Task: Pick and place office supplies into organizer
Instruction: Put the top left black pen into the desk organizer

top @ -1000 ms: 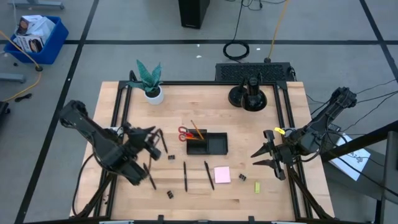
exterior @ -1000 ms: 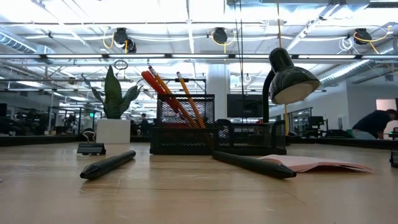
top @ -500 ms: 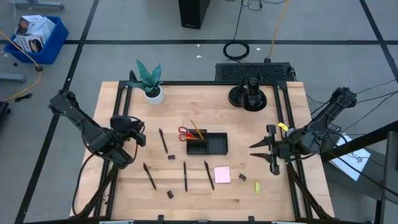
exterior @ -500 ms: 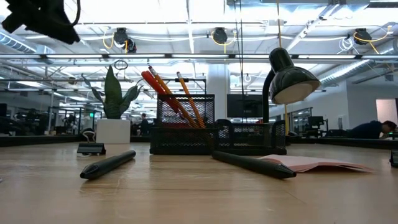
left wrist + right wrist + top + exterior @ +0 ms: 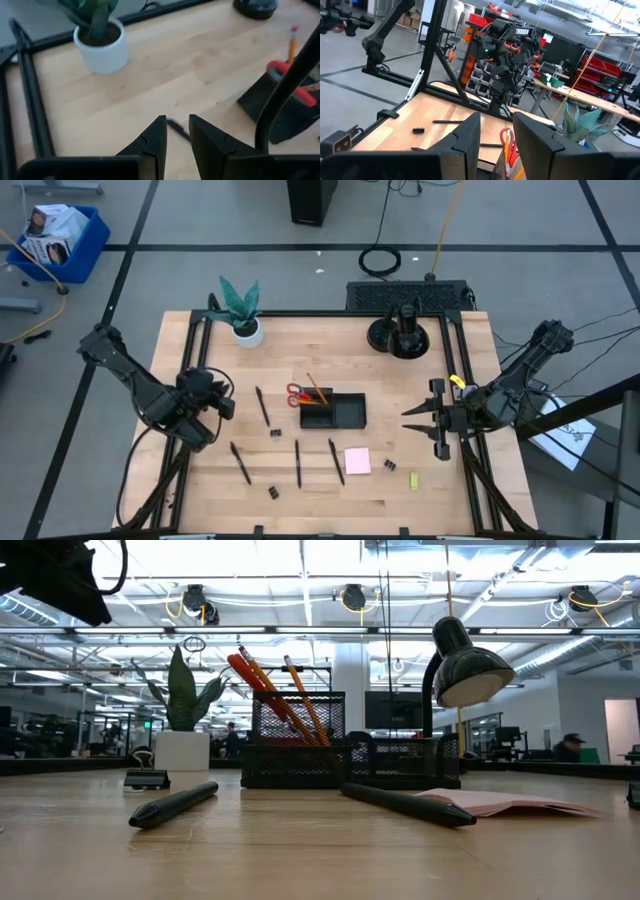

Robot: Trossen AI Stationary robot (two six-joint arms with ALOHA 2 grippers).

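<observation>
High view shows your left pincer (image 5: 222,402) raised over the desk's (image 5: 200,500) left side, fingers slightly parted, holding nothing. Four black pens (image 5: 262,407) lie loose, long axes mostly near-to-far. Center sits the organizer (image 5: 345,412), long axis left-right, pencils (image 5: 317,389) and scissors (image 5: 297,395) leaning out leftward. Your right pincer (image 5: 428,424) points left, spread, empty.

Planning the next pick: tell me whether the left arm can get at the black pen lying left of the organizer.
Probably yes. The pen lies on bare wood just beside the left gripper, whose fingers are empty, and nothing stands between them; the organizer sits off to its other side.
</observation>
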